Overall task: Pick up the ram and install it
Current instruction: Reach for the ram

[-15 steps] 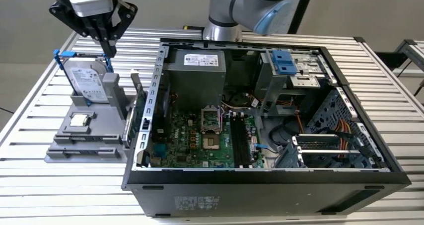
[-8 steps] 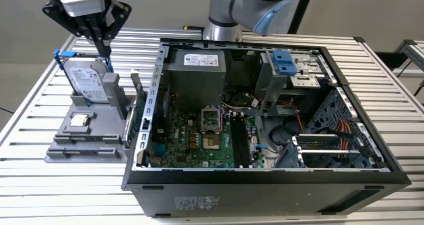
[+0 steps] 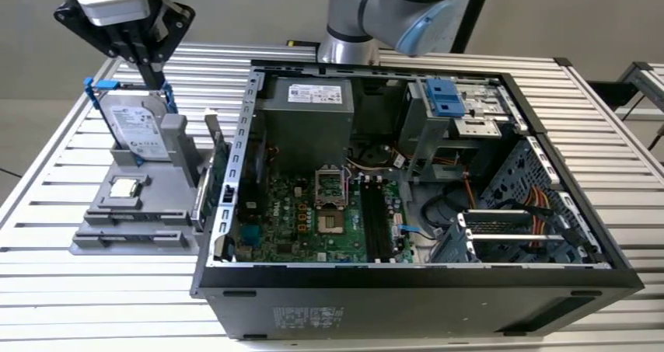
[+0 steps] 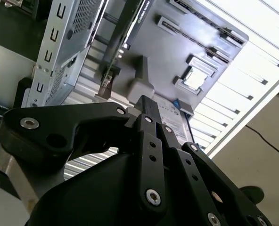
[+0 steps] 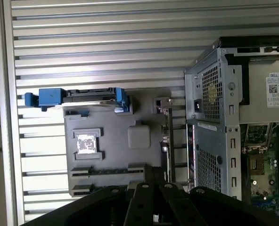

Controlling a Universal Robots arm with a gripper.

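Case: open computer case (image 3: pixel 415 290) lies on the slatted table (image 3: pixel 62 290).
Holder: gray holder (image 3: pixel 155 229) sits just beside the case, on the exterior view's left.
Gripper: the gripper (image 3: pixel 157 78) hangs above the holder, jaws pressed together.
Drive: hard drive (image 3: pixel 135 127) stands upright below the gripper.
Ram: the ram (image 3: pixel 214 138) stands on edge at the holder's front, apart from the gripper.

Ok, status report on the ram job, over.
End effector shut, empty, over the hard drive. Ram on edge in grey fixture beside the case, untouched. Nothing covers the ram.
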